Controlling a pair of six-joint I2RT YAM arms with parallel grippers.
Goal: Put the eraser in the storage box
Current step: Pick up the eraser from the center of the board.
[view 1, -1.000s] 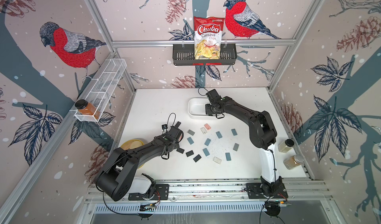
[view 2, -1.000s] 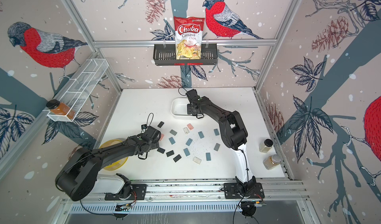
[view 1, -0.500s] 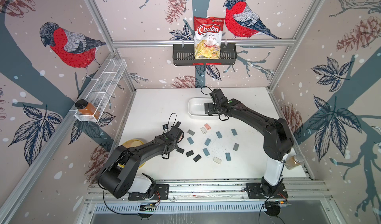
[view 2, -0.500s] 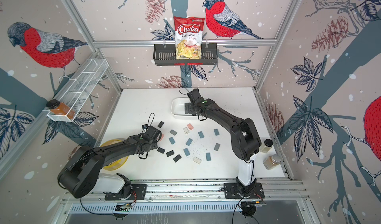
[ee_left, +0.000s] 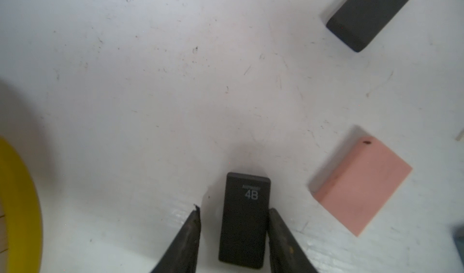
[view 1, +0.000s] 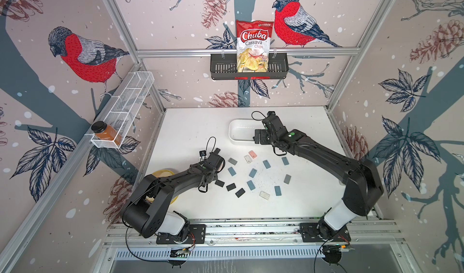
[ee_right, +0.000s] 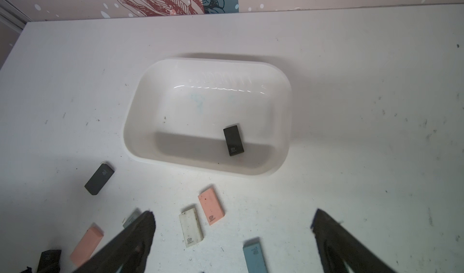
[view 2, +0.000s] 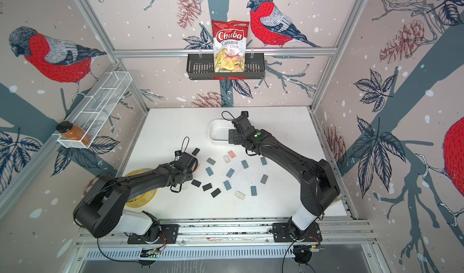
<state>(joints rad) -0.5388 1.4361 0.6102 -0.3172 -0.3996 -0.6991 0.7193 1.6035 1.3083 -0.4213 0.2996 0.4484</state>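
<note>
A black eraser (ee_left: 244, 224) marked 4B lies flat on the white table between the fingers of my left gripper (ee_left: 234, 209). One finger touches its side and a narrow gap shows at the other. In both top views the left wrist (view 1: 213, 161) hides this eraser. My right gripper (ee_right: 233, 212) is open wide and holds nothing. It hangs over the table just in front of the storage box (ee_right: 140, 103), a white tub (view 1: 238, 123). Another black eraser (ee_right: 234, 140) lies inside the storage box near its front wall.
Several loose erasers (view 1: 252, 173) in blue, grey, black, pink and white are scattered between the arms; a pink one (ee_left: 361, 181) lies beside my left gripper. A yellow bowl (view 1: 163, 173) sits under the left arm. A chips bag (view 1: 253, 48) hangs in a black basket on the back wall.
The left jaws have narrowed around the black eraser. The right jaws have spread wider, and the right arm's elbow has swung out to the right.
</note>
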